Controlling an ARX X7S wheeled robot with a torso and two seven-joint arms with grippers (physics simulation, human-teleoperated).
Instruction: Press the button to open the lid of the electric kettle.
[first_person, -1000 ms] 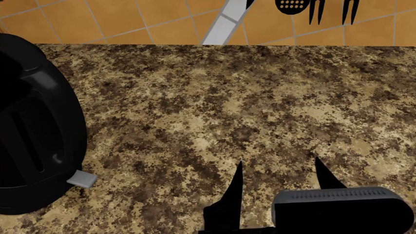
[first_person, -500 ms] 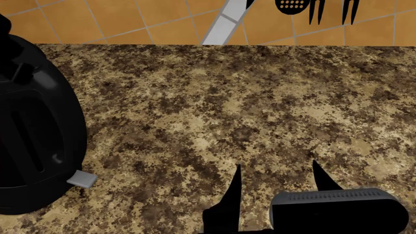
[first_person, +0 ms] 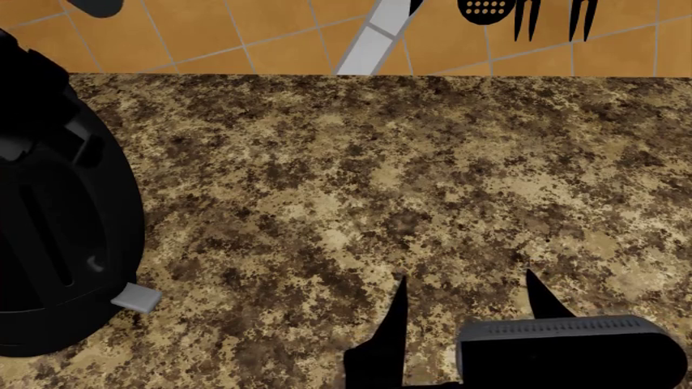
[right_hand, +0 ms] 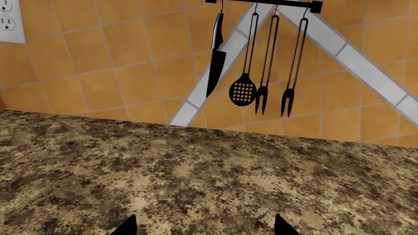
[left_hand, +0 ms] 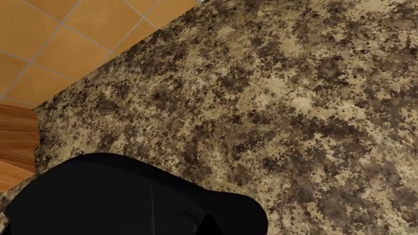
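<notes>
The electric kettle (first_person: 60, 235) is a glossy black jug at the left of the head view, with a small grey tab (first_person: 135, 298) at its foot. In the left wrist view its rounded black top, the lid (left_hand: 124, 196), fills the lower part. One dark pointed fingertip (left_hand: 207, 226) of my left gripper shows right over it; whether it touches, and how the jaws stand, cannot be told. Dark parts of my left arm (first_person: 96, 6) hang over the kettle's top. My right gripper (first_person: 465, 279) is open and empty above the counter, also in the right wrist view (right_hand: 205, 225).
The speckled brown granite counter (first_person: 411, 178) runs back to an orange tiled wall (first_person: 271, 32). A knife, a slotted spoon and two forks hang on a rail (right_hand: 261, 4). A wall socket (right_hand: 10, 19) is at the left. Wooden surface (left_hand: 16, 142) lies beyond the counter's end.
Dark parts of my left arm have moved in over the kettle's top at the upper left, and a grey piece has entered at the top edge. The right gripper has barely shifted.
</notes>
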